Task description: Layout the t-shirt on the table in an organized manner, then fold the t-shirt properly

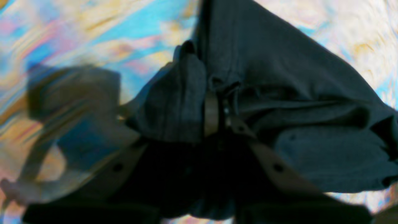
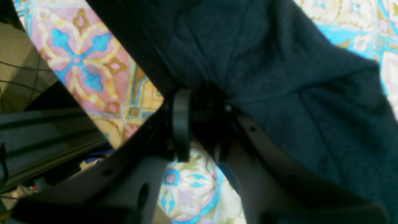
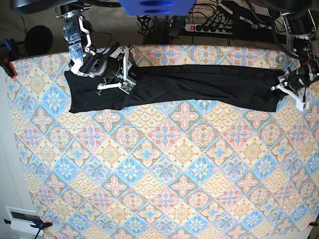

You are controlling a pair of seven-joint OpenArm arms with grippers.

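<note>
We are pinching the black soft-fabric t-shirt (image 3: pixel 199 84), stretched along the far edge of the patterned tile-cloth surface (image 3: pixel 164 179), with both left claw (image 1: pixel 217 115) and right claw (image 2: pixel 202 124)

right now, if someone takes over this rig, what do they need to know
Left gripper: jaws shut on the t-shirt's end at the base view's right; that wrist view is motion-blurred.
Right gripper: jaws pinching the fabric near the other end.
T-shirt: stretched into a long narrow band along the table's far edge, bunched rather than spread flat.
Done: both ends gripped, cloth pulled out lengthwise.
Left: open it flat with sleeves out, then fold.
</note>
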